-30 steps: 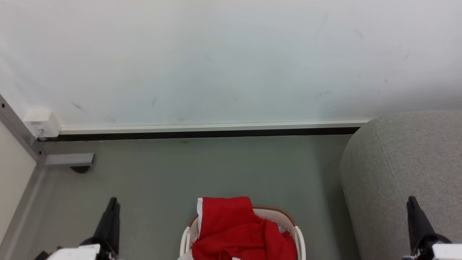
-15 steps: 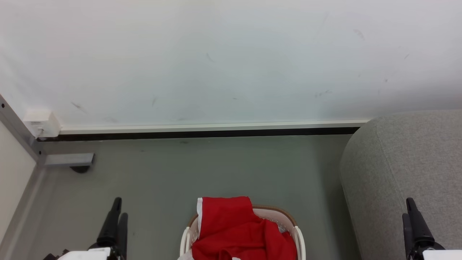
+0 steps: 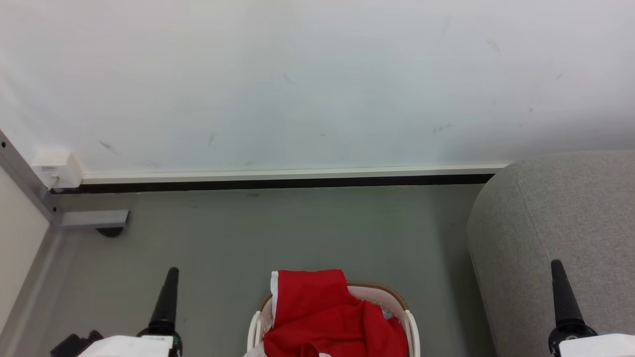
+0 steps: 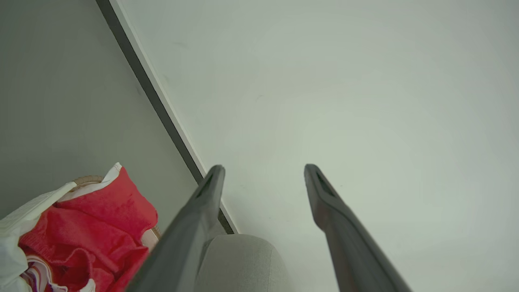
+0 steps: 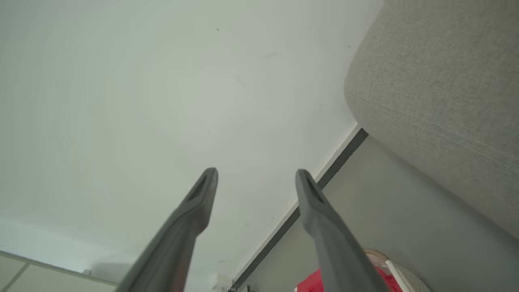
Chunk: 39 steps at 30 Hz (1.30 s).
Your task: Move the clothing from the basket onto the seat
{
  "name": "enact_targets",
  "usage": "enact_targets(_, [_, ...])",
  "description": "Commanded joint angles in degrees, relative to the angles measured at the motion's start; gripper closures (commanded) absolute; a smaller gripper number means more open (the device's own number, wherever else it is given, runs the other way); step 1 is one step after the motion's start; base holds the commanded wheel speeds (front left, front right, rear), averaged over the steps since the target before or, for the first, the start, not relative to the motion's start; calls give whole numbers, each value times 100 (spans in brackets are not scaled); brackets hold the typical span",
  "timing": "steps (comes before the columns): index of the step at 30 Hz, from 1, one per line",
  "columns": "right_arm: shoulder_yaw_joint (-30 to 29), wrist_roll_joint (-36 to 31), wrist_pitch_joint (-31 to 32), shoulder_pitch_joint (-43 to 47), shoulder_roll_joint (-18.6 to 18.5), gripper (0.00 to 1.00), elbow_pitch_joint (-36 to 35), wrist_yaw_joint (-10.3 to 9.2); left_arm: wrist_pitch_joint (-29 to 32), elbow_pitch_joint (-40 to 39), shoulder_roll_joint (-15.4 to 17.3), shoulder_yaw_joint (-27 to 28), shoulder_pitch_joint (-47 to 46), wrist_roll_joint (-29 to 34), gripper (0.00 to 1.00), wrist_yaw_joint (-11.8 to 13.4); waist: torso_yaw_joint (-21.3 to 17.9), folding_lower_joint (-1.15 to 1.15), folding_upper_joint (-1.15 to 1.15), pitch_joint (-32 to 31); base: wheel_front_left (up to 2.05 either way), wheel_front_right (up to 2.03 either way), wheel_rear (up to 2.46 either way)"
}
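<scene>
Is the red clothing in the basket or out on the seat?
In the basket: the red clothing is heaped inside it, one flap draped over the far rim, apart from the seat.

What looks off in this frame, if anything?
Nothing is spilled or damaged. The red clothing is heaped above the basket, with one flap draped over the far rim rather than tucked inside. The wall carries a few faint scuffs.
</scene>
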Motion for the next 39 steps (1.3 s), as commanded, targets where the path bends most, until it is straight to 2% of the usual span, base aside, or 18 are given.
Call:
enact_targets(1, [45, -332, -66, -8, -61, 0, -144, -3, -62, -139, 40, -23, -32, 253, 0, 48, -2, 0, 0, 0, 0, 0, 0])
enact_targets(9, [214, -1538, -236, -3, -69, 0, -300, -3, -240, -221, 45, -151, -5, 1222, 0, 178, -13, 0, 0, 3, 0, 0, 0])
enact_targets(18, [333, -2500, -392, 23, -75, 0, -238, -4, -390, -267, 50, -217, 13, 2169, 0, 188, -15, 0, 0, -8, 0, 0, 0])
enact_targets(29, [444, -3465, -588, 20, -83, 0, -50, -5, -595, -270, 56, -204, 73, 3566, 0, 167, -12, 0, 0, -11, 0, 0, 0])
enact_targets(39, [503, -4184, -754, -16, -90, 0, 188, -6, -751, -225, 93, -252, 134, 4472, 0, 207, 1, 0, 0, 2, 0, 0, 0])
